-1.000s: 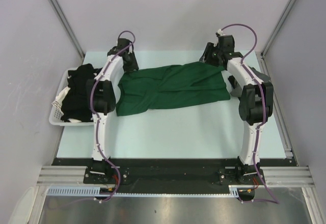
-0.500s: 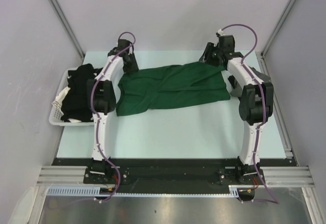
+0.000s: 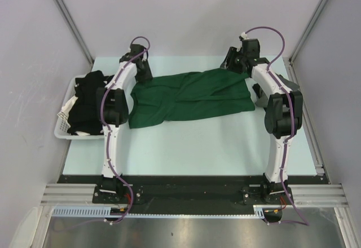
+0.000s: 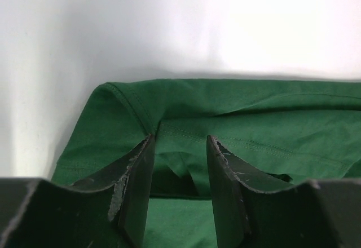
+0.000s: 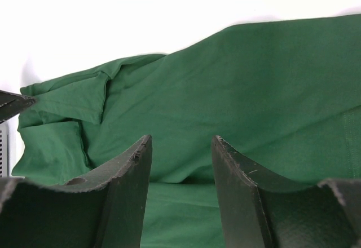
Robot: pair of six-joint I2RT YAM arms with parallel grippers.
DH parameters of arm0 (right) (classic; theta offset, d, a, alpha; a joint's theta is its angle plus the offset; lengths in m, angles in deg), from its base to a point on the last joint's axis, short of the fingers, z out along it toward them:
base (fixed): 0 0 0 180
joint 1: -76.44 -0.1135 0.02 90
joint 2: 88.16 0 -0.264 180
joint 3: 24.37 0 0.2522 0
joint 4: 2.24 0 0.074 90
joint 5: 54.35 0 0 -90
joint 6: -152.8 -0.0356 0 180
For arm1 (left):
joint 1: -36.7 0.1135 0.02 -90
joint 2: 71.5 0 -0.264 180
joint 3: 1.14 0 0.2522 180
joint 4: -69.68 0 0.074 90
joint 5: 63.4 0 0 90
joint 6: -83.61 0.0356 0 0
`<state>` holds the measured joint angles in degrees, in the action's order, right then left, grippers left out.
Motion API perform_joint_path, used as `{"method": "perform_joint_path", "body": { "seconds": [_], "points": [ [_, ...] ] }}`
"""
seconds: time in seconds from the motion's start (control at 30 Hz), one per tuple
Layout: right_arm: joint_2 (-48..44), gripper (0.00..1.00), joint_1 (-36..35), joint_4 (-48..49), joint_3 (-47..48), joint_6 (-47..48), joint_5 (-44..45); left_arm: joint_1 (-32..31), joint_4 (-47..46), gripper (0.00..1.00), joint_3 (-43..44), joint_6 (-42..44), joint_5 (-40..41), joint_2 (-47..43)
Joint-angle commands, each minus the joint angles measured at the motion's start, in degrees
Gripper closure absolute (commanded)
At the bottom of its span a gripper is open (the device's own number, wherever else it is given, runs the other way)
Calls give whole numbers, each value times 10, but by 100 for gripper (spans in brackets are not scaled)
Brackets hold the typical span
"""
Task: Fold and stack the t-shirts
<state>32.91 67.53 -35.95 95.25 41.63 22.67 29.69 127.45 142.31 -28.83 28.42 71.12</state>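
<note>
A dark green t-shirt (image 3: 189, 97) lies spread crosswise on the pale table (image 3: 186, 146), partly folded with creases. My left gripper (image 3: 145, 74) hovers at its far left corner. In the left wrist view that gripper (image 4: 179, 146) is open, its fingers (image 4: 135, 175) straddling a hemmed fold of the green t-shirt (image 4: 254, 124). My right gripper (image 3: 231, 67) is at the shirt's far right corner. It (image 5: 181, 146) is open too, well above smooth green cloth (image 5: 225, 90), with nothing pinched. Black t-shirts (image 3: 87, 98) lie heaped in the basket.
A white slatted basket (image 3: 62, 127) stands at the table's left edge beside the left arm. Grey walls close in on the left, back and right. Something dark grey (image 3: 292, 83) shows behind the right arm's elbow; I cannot tell what it is.
The left gripper has crept slightly toward the front of the table. The shirt and the right arm look unchanged.
</note>
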Motion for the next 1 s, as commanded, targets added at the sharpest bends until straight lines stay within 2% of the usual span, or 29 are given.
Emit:
{"method": "perform_joint_path", "body": {
  "seconds": [0.0, 0.33, 0.43, 0.57, 0.67, 0.77, 0.97],
  "points": [
    [-6, 49, -2, 16, 2, 0, -5, 0, 5, 53, 14, 4, 14, 11],
    [-2, 49, -2, 18, 3, -1, -7, 0, 7, 54, 13, 4, 12, 18],
    [0, 49, -2, 18, 4, -2, -7, 0, 3, 59, 14, 3, 8, 18],
    [3, 49, -2, 18, 7, -4, -10, 0, 0, 75, 17, 1, 6, 15],
    [5, 49, -3, 20, 8, -5, -13, 0, -3, 83, 18, 2, 10, 8],
    [6, 49, -6, 20, 10, -5, -13, 0, -2, 85, 19, 6, 13, 0],
    [9, 49, -13, 21, 12, -5, -13, 0, 6, 83, 18, 15, 13, -4]
  ]
}}
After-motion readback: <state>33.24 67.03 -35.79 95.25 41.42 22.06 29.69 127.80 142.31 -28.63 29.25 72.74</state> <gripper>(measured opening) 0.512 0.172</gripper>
